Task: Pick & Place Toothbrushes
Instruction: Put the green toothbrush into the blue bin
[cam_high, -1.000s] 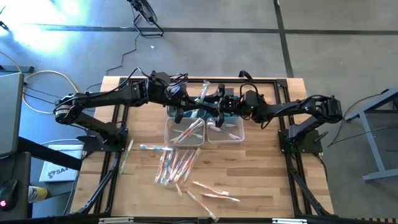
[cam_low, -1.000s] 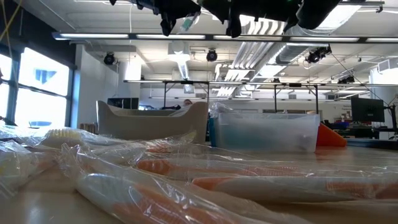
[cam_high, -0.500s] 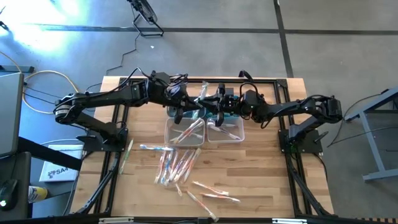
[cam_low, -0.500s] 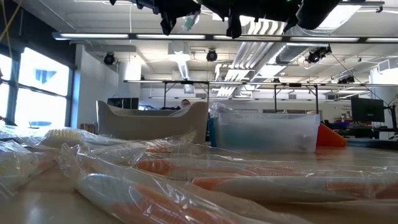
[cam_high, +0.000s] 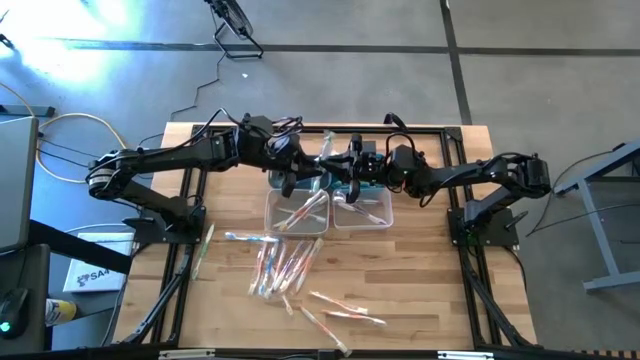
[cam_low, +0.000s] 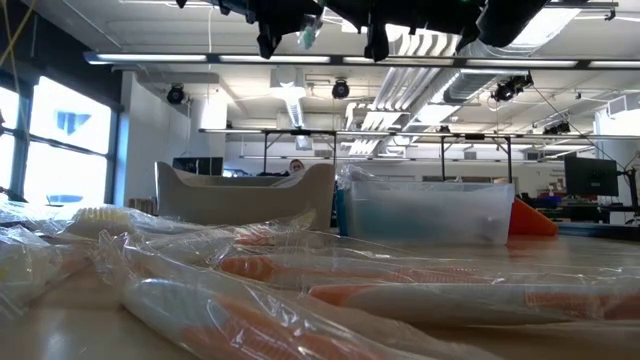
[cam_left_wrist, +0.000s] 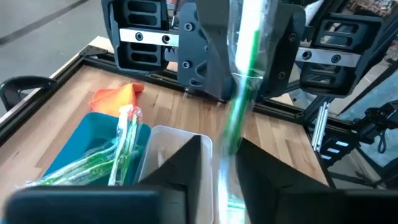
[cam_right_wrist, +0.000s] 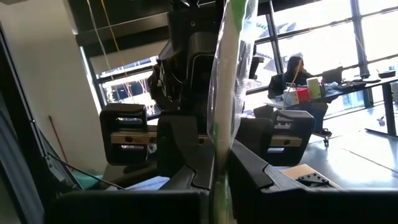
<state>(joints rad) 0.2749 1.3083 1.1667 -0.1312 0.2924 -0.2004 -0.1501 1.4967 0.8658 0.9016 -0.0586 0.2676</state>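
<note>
A green-handled toothbrush (cam_high: 325, 152) in a clear wrapper hangs in the air over the bins at the table's far middle, between my two grippers. My right gripper (cam_right_wrist: 217, 180) (cam_high: 345, 172) reaches in from the right and is shut on it. My left gripper (cam_left_wrist: 225, 171) (cam_high: 315, 172) comes from the left and is open, one finger on either side of the same toothbrush (cam_left_wrist: 239, 93); whether they touch it I cannot tell. Many more toothbrushes (cam_high: 285, 265) lie in a loose heap on the table. My right gripper pinches the toothbrush's green handle (cam_right_wrist: 219, 134) between its two fingers. The fingers come about level from the table's right and lie across the toothbrush. The toothbrush is lifted clear of the table and bins, and its wrapped end sticks out past the fingers.
Two clear bins (cam_high: 297, 212) (cam_high: 362, 210) holding toothbrushes stand under the grippers. A teal bin (cam_left_wrist: 74, 155) holds green toothbrushes, with an orange cloth (cam_left_wrist: 118, 96) behind it. Loose toothbrushes (cam_high: 340, 312) lie near the front edge, and one (cam_high: 203, 245) lies at the left. A black frame rims the table.
Both arms have kept their place. In the low view the toothbrush's wrapped end has swung up a little.
</note>
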